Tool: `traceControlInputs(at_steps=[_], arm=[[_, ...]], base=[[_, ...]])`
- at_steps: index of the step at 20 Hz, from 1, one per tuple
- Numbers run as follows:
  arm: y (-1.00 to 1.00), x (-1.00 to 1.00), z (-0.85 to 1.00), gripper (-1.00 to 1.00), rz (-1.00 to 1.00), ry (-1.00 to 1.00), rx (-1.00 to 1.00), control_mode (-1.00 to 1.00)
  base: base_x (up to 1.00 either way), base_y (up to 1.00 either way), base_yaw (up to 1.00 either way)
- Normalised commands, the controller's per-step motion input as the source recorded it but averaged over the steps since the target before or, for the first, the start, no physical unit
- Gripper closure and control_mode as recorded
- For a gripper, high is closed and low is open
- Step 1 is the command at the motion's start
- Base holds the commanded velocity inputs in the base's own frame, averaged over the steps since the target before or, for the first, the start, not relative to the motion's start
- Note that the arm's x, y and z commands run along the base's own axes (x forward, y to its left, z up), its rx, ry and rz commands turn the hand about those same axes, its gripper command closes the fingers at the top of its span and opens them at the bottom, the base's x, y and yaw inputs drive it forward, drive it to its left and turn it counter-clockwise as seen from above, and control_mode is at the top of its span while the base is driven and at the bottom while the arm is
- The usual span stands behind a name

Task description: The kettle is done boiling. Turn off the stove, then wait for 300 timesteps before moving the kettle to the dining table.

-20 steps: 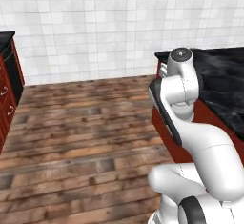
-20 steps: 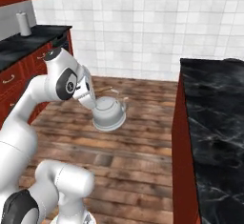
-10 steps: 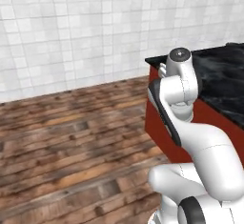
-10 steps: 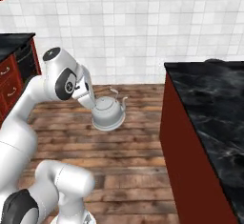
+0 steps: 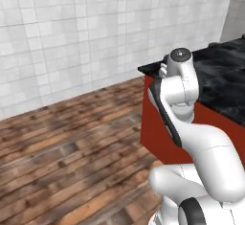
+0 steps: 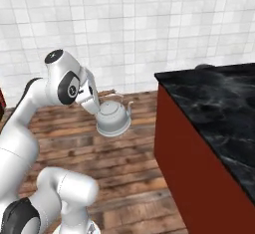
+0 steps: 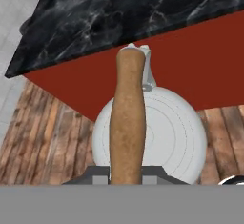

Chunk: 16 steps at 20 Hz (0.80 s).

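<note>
Kettle: the small squat silvery-grey metal kettle [image 6: 113,120] hangs in the air above the brown wooden plank floor [image 6: 127,168], carried at the end of the white arm, with its short spout towards the island.
Handle: in the hand view the thin arched orange-brown handle [image 7: 127,118] runs straight up the middle of the picture, over the kettle's round pale lid [image 7: 167,137].
Gripper: the two-finger gripper [image 6: 94,106] sits at the handle end of the kettle in the right base view; the fingers are clamped on the handle (the kettle hangs from them with nothing under it), though the tips themselves are hidden at the bottom of the hand view.
Dining table: the long island with a glossy black white-veined marble top [image 6: 219,108] and red-brown base [image 6: 184,163] stands just to the right of the kettle, apart from it; the kettle is about level with or above the marble edge.
Left base view: the island's corner [image 5: 153,71] and the arm's upper links show here, with the arm in front of the red-brown side.
Hand view: the marble top [image 7: 124,13] fills the upper part, the red-brown side below it, planks at the left and right.
Backdrop: a white tiled wall [image 5: 81,32] rises behind the floor in both base views.
</note>
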Motion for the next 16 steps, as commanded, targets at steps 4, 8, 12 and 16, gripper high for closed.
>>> traceControlInputs(at_steps=[4, 8, 12, 16], arm=[[0.00, 0.00, 0.00, 1.00, 0.00, 0.00, 0.00, 1.00], [0.00, 0.00, 0.00, 1.00, 0.00, 0.00, 0.00, 1.00], [0.00, 0.00, 0.00, 1.00, 0.00, 0.00, 0.00, 1.00], [0.00, 0.00, 0.00, 1.00, 0.00, 0.00, 0.00, 1.00]], base=[[0.73, 0.69, -0.38], [0.72, 0.69, -0.38], [0.73, 0.67, -0.38], [0.71, 0.67, -0.38]])
